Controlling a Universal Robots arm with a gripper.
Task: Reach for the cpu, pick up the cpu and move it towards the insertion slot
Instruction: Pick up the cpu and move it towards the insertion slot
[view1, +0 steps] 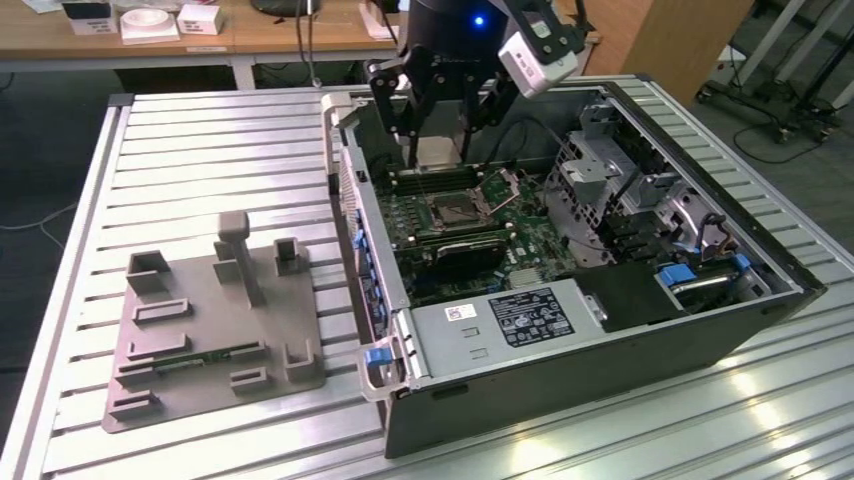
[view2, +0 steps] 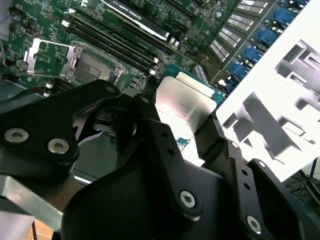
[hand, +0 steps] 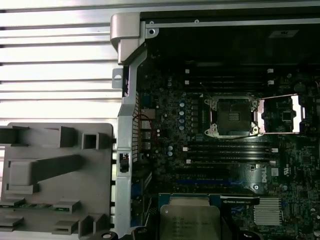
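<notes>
My gripper (view1: 437, 150) hangs over the back part of the open computer case and is shut on the cpu (view1: 437, 153), a pale silver square chip. In the second wrist view the cpu (view2: 182, 100) shows its broad flat face between the two black fingers (view2: 150, 112). The insertion slot (view1: 461, 211) is a silver-framed socket with a dark centre on the green motherboard, just in front of and below the gripper. Its hinged retention frame (hand: 280, 114) stands folded open beside the insertion slot (hand: 231, 116). The cpu (hand: 190, 220) is some way from the slot in the first wrist view.
A grey plastic tray (view1: 200, 300) with upright posts lies on the slatted table at the exterior view's left, with a green memory stick (view1: 200, 358) in it. The case wall (view1: 354, 215), drive cages (view1: 627, 190) and power supply (view1: 514, 315) surround the motherboard.
</notes>
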